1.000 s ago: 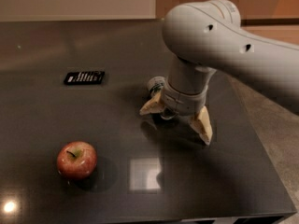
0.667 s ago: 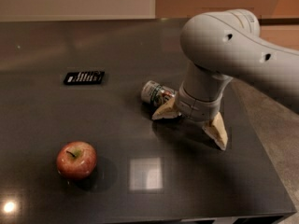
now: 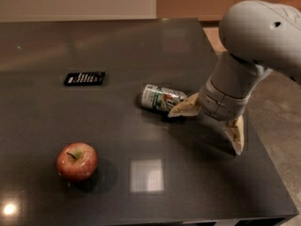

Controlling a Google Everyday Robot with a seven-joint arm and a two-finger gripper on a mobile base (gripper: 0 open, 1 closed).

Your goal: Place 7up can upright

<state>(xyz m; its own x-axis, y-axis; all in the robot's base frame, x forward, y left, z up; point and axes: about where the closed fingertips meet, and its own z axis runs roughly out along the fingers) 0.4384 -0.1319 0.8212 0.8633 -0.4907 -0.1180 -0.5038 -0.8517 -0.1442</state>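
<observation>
Camera view: the end effector (image 3: 211,122) is spread wide and grasps nothing; the 7up can (image 3: 162,99) lies sideways just outside its jaws. The grasp seems not yet made; the open end effector is drawing away from the can.

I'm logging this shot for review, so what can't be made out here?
Camera view throughout.
Silver-white aluminium 7up can, lying on its side: right end hidden behind a tan finger of the open end effector beside it; contact unclear.
Small flat black object: white markings too small to read.
Grey robot arm: cut off by the right edge.
</observation>
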